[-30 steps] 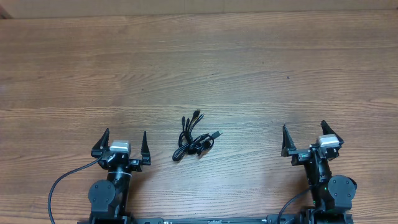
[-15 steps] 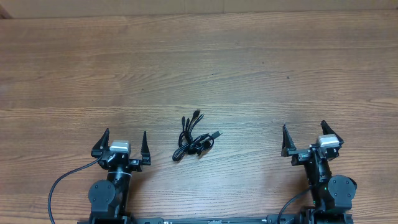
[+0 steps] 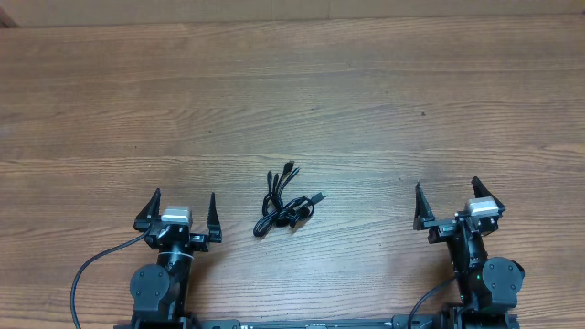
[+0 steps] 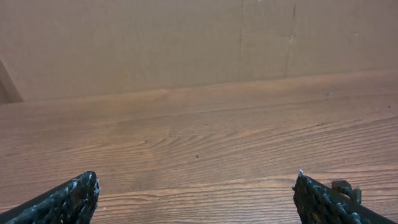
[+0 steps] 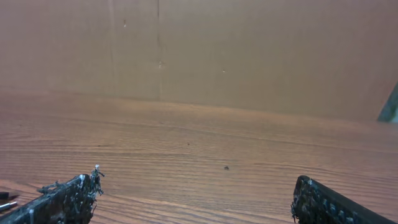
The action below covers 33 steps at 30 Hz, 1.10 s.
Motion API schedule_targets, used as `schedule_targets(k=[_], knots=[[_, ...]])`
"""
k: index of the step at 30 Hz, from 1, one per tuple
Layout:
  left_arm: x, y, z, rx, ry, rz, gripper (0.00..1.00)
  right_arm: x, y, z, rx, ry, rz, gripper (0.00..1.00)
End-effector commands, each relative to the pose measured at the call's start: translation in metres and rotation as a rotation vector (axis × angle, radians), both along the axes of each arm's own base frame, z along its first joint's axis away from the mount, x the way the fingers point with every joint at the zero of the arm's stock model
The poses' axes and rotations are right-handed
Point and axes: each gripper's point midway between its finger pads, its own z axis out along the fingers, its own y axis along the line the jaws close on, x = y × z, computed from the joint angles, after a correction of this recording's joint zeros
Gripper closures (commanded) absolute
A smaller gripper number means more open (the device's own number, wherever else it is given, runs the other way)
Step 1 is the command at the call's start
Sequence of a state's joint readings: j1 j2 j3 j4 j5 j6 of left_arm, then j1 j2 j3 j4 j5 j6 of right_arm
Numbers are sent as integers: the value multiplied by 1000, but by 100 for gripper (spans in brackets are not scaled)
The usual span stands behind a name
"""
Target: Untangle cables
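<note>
Likely a robotics lab bench: wood-grain table [image 3: 292, 82], plain brown backboard [image 4: 186, 43], left arm [image 3: 163, 279] and right arm [image 3: 482, 279].

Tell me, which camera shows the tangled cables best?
The overhead view: the cables lie whole in a small knot on the table. The left wrist view shows only a bit of them at its lower right. The right wrist view catches only what may be plug tips at its lower left edge.

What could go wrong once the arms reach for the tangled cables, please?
The cables lie thin and flat on the table, so a grasp may miss or scrape wood. They cross in one small clump; pulling one end could tighten it. The left fingers and right fingers might collide there.
</note>
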State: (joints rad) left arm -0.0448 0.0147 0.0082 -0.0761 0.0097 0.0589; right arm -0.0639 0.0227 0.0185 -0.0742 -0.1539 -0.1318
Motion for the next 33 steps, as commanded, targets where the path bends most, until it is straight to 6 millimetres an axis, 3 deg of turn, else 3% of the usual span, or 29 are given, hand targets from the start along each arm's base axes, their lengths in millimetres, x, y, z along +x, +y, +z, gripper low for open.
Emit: schedule_targets(k=[1, 14, 25, 33], knots=[[0, 4, 0, 8, -6, 18, 1, 1, 0, -4, 0, 7, 3, 0], [-6, 4, 11, -73, 24, 26, 0, 1, 0, -4, 0, 7, 3, 0], [-23, 4, 60, -126, 148, 35, 0, 1, 0, -4, 0, 7, 3, 0], [5, -8, 103, -129, 389, -13, 0, 1, 0, -4, 0, 7, 3, 0]])
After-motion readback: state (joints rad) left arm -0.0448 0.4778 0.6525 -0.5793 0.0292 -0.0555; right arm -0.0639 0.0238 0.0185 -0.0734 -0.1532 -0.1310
